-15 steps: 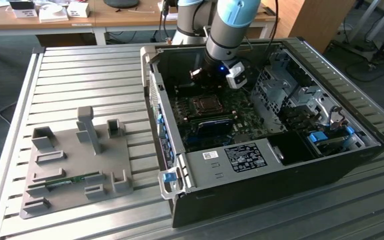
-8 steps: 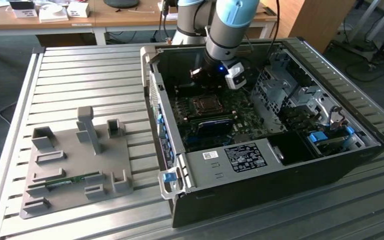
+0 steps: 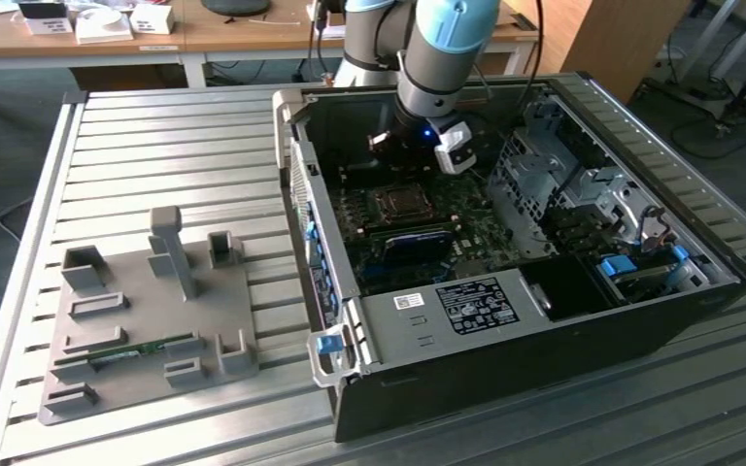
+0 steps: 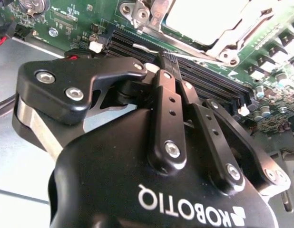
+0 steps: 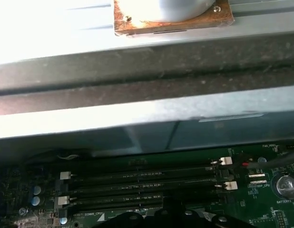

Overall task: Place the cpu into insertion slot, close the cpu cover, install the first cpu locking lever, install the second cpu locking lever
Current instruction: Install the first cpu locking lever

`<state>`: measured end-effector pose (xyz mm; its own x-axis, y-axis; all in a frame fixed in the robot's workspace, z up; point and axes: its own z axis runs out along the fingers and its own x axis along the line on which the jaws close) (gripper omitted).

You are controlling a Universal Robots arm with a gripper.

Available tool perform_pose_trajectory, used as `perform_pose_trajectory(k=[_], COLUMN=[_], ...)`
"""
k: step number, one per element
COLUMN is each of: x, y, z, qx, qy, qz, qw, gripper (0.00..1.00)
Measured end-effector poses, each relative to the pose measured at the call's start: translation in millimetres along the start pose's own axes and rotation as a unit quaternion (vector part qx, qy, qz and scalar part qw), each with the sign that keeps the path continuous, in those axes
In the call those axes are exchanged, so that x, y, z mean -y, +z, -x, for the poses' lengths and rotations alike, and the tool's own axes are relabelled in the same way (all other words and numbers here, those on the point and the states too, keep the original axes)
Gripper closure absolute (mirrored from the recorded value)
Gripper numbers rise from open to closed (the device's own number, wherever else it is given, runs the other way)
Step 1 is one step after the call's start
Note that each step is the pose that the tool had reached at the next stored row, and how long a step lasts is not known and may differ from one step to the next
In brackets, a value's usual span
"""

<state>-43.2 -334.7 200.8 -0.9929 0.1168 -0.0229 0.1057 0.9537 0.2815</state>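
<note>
The insertion slot sits on the motherboard inside the open computer case; its cpu cover lies flat over the pale chip face in the second wrist view. The end effector hovers just beside the socket, above the memory slots, fingers pressed together with nothing between them. The case rests on the ribbed desk, near a grey parts fixture.

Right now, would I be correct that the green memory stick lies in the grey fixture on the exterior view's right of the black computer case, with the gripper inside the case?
Not quite: the side is wrong. The exterior view shows the green memory stick lying in the grey fixture on the exterior view's left of the black computer case. The gripper is indeed inside the case.
</note>
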Motion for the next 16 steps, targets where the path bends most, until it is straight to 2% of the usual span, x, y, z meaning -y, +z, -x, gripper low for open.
perform_pose_trajectory(k=[6, 16], x=[0.2, 0.6], y=[0.0, 1.3], z=[-1.9, -1.9], qx=[0.0014, 0.0081], qy=[0.004, 0.020], qz=[-0.0007, -0.0093], qw=[1.0000, 0.9997], gripper=[0.89, 0.89])
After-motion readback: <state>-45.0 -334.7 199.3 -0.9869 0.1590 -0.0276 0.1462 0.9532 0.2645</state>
